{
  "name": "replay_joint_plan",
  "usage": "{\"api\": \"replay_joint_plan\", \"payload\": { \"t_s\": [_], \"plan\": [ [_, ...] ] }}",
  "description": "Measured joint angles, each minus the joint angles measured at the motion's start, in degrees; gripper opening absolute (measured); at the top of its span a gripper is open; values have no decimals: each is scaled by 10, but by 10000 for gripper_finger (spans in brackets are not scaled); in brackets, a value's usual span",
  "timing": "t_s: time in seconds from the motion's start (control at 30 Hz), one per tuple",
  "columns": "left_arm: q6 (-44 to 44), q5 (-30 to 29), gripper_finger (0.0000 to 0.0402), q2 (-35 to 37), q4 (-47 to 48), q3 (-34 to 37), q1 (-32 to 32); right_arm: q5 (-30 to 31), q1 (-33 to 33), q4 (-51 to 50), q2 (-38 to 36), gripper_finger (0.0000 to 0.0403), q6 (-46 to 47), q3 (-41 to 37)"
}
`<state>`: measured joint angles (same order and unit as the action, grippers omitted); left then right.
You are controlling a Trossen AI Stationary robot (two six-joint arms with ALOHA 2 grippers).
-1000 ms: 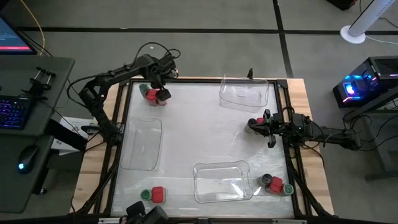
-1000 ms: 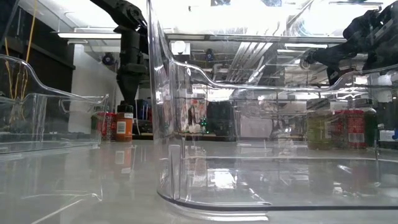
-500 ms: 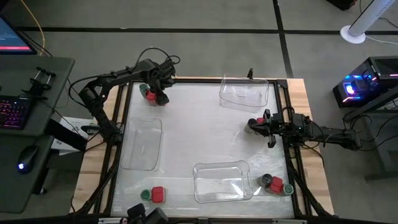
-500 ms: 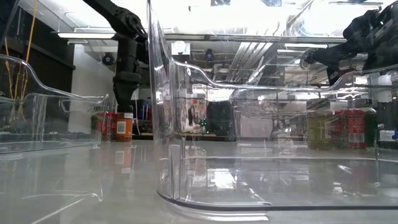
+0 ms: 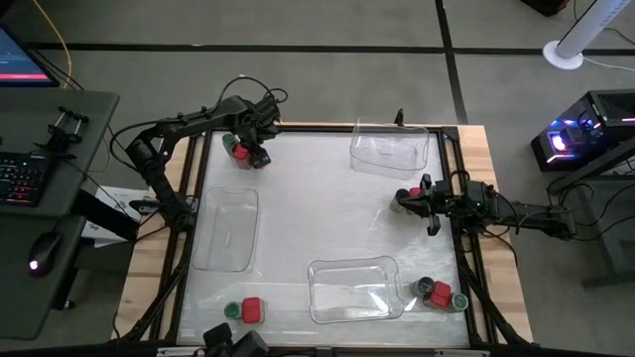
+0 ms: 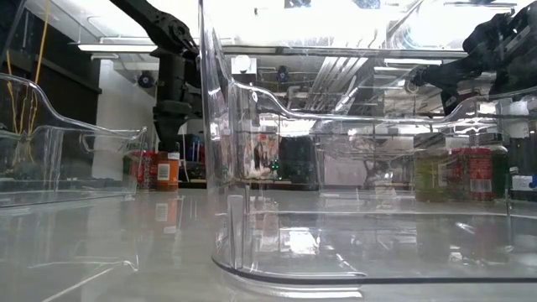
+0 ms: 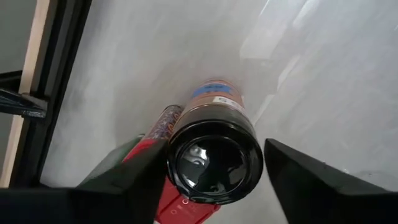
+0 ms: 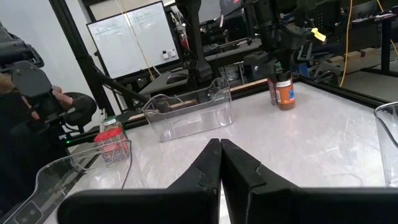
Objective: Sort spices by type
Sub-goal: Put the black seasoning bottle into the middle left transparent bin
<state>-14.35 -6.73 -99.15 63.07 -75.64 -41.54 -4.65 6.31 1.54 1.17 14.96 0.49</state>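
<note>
Up at the worktop's far left corner, my left end effector (image 7: pixel 214 168) straddles the dark-lidded brown jar (image 7: pixel 214 155), fingers not yet touching; a red-topped box (image 7: pixel 186 202) crowds beside it. Right end effector (image 8: pixel 220 163) closed, empty.

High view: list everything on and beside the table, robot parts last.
trays: three, clear, one at the left, one at the bottom centre, one at the top right.
red-topped spices: four, red, one in each corner group and one by the right gripper.
green-lidded jars: three, green, top-left, bottom-left and bottom-right groups.
dark-lidded jars: three, with black lids, an orange-brown one under the left gripper, one bottom right, one by the right gripper.
table: one, pale top.
keyboard: one, backlit, desk at the left.
left gripper: dark, over the top-left jar.
right gripper: dark, shut, right edge.
</note>
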Motion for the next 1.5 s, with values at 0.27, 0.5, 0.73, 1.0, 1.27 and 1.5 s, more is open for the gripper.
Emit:
{"api": "replay_joint_plan", "payload": {
  "t_s": [0.27, 0.5, 0.73, 1.0, 1.27, 1.5],
  "plan": [
    [2, 0, 161, 1, 9, -6, 0, 0, 0, 0, 0, 1, 0, 0],
    [-4, 44, 161, 12, 69, -83, -1, 0, 0, 0, 0, 1, 0, 0],
    [42, 175, 161, 126, 75, -117, 14, 0, 0, 0, 0, 1, 0, 0],
    [153, 189, 161, 299, 186, -111, 149, 0, 0, 0, 0, 1, 0, 0],
    [363, 96, 161, 366, 254, -55, 316, 0, 0, 0, 0, 1, 0, 0],
    [469, 55, 161, 329, 237, 94, 333, 0, 0, 0, 0, 1, 0, 0]
  ]
}}
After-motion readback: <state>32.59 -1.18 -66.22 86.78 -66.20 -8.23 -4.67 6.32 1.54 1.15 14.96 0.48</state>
